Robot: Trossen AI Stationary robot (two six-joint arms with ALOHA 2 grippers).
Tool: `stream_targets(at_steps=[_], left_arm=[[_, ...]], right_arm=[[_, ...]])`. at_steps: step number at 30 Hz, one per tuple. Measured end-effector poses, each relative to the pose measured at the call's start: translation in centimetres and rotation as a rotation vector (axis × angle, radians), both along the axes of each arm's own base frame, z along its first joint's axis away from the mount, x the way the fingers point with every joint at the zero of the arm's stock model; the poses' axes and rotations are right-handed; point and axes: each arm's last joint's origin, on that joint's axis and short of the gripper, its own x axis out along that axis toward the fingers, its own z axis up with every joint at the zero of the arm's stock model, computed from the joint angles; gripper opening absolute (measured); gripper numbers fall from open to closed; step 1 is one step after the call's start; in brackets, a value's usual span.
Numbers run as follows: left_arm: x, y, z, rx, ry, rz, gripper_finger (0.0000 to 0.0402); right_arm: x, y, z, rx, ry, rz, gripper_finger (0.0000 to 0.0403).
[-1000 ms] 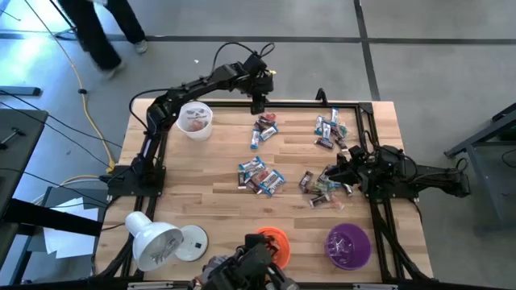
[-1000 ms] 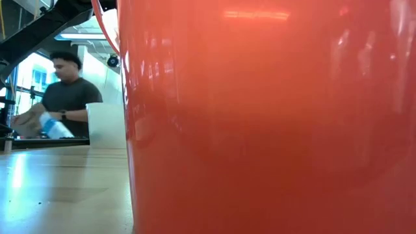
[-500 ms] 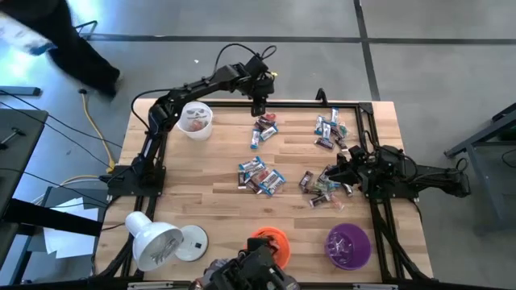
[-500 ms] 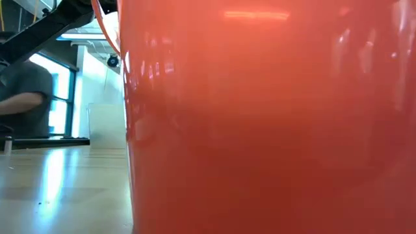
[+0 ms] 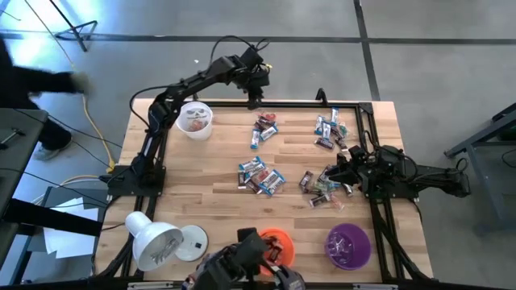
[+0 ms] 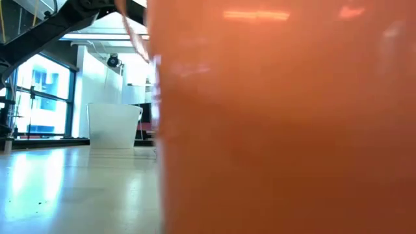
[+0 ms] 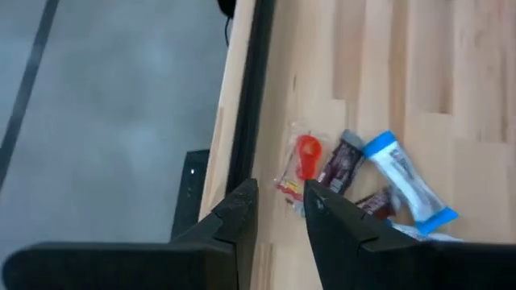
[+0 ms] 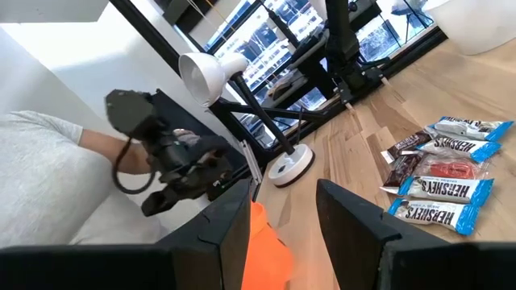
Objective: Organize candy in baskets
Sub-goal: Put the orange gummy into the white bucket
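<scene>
Wrapped candy lies in several clusters on the wooden table: one near the far edge (image 5: 264, 129), one far right (image 5: 329, 129), one in the middle (image 5: 260, 176) and one right of it (image 5: 318, 189). The white basket (image 5: 196, 119) stands far left, the orange basket (image 5: 272, 242) and the purple basket (image 5: 348, 246) at the near edge. My left gripper (image 5: 254, 100) hovers partly closed over the table's far edge, just beyond the first cluster's red, brown and blue wrappers (image 7: 343, 165). My right gripper (image 5: 337, 172) is open beside the right cluster (image 8: 442, 173).
A white dome lamp (image 5: 153, 242) with a round base lies at the near left corner. A dark device (image 5: 238, 264) and a person's grey sleeve (image 8: 48, 185) are at the near edge by the orange basket, which fills the low view (image 6: 286, 130). Black frame rails (image 5: 367, 145) run along the table's edges.
My left gripper has drawn slightly toward the far edge, away from the candy cluster. The dark device at the near edge has shifted left, and the orange basket now sits farther right in the low view. A person beyond the far left corner has walked off left.
</scene>
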Motion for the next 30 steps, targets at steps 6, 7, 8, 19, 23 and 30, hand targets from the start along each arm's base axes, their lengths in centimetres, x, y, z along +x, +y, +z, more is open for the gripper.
stream_targets(at_steps=[6, 7, 8, 19, 23, 30], left_arm=[[0.1, 1.1, -2.6, -0.082, 0.026, 0.061, 0.0083], [0.3, 1.0, -3.1, -0.087, 0.034, 0.058, 0.0083], [0.6, 0.9, -3.5, -0.09, 0.041, 0.049, 0.0083], [1.9, -0.4, -5.4, -0.055, 0.137, -0.018, 0.0083], [2.0, -0.7, -5.5, -0.046, 0.146, -0.044, 0.0089], [2.4, -0.3, -5.3, -0.01, 0.108, -0.048, 0.0118]], right_arm=[[0.0, 0.0, 0.0, 0.0, 0.0, 0.0, 0.0138], [0.0, 0.0, 0.0, 0.0, 0.0, 0.0, 0.0138], [0.0, 0.0, 0.0, 0.0, 0.0, 0.0, 0.0138], [0.0, 0.0, 0.0, 0.0, 0.0, 0.0, 0.0138], [0.0, 0.0, 0.0, 0.0, 0.0, 0.0, 0.0138], [0.0, 0.0, 0.0, 0.0, 0.0, 0.0, 0.0138]])
